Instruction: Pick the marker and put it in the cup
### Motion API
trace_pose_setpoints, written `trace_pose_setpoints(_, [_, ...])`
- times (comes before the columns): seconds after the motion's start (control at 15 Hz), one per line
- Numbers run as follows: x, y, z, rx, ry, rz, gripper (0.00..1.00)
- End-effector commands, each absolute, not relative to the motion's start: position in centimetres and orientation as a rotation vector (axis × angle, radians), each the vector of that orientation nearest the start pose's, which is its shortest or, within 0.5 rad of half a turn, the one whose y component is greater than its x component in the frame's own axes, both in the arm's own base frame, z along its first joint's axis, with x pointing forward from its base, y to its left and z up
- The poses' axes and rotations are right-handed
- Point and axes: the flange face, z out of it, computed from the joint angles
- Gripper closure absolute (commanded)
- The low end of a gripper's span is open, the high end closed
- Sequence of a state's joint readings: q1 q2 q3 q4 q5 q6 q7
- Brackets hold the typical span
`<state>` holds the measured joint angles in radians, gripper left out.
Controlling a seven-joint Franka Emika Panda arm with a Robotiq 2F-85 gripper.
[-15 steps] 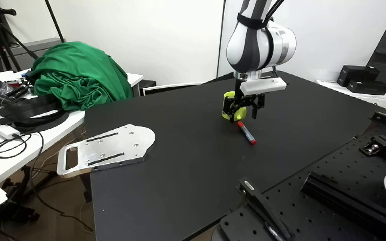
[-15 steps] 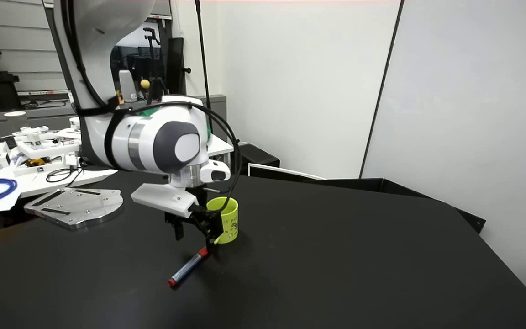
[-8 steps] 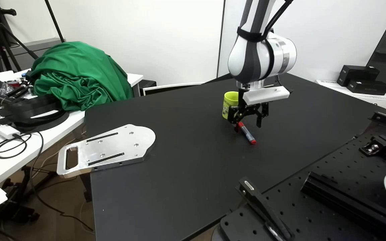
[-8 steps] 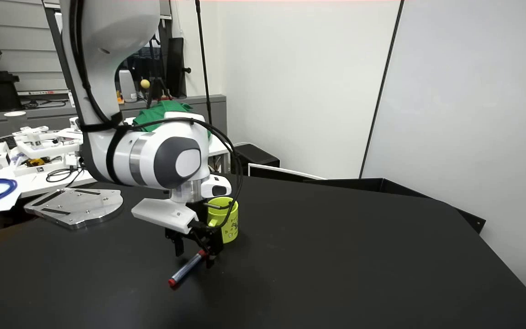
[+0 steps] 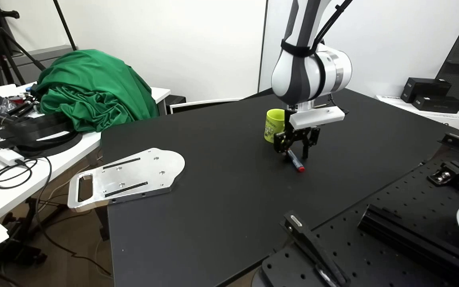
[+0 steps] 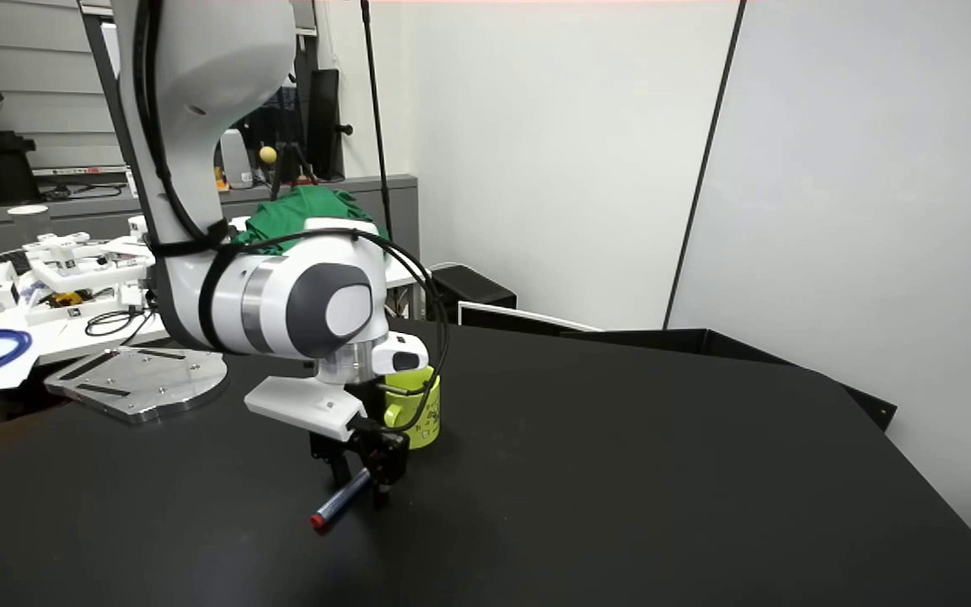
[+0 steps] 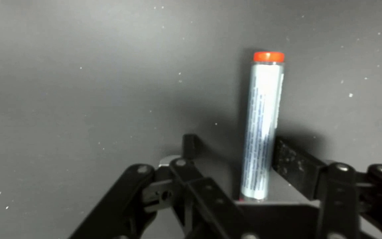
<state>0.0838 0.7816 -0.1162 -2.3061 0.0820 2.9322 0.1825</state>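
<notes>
The marker (image 7: 262, 132) lies on the dark table, its pale printed barrel ending in a red plug; its red cap end is mostly hidden by the gripper. My gripper (image 7: 234, 147) is low over it with the barrel between its fingers. In the wrist view the right finger (image 7: 295, 166) is at the barrel's side, touching or nearly so, while a gap separates the left finger (image 7: 189, 146) from it. The jaws stand part-way apart. Just behind the gripper, the yellow-green cup (image 5: 274, 125) stands upright in both exterior views, partly covered by the arm.
A silver metal plate (image 5: 142, 171) rests on the table's edge, apart from the marker. Beyond it a side table holds a green cloth (image 5: 94, 87) and loose gear. Black mounting rails (image 5: 313, 247) lie at the robot's base. White walls rise behind the table.
My gripper has come down from beside the cup to the marker, uncovering more of the cup. Its jaws have drawn closer together. Marker and cup have stayed in place.
</notes>
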Motion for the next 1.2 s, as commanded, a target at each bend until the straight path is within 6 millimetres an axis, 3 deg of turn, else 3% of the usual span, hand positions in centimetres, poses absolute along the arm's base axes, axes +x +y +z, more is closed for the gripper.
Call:
trace_pose_setpoints(0.0, [45.9,-3.7,0.0,-3.194,0.537,0.235,0.68])
trace_pose_setpoints(0.27, [46.4,-4.7,0.9,-3.167,0.632,0.262,0.94])
trace_pose_setpoints(0.33, [46.6,-5.0,1.3,-3.155,0.657,0.274,0.96])
trace_pose_setpoints(0.53, [47.0,-5.9,2.1,-3.11,0.732,0.347,0.94])
trace_pose_setpoints(0.87, [47.6,-6.4,4.3,-2.963,0.832,0.723,0.94])
trace_pose_setpoints(1.13, [48.4,-7.0,7.9,-2.804,0.923,1.017,0.94])
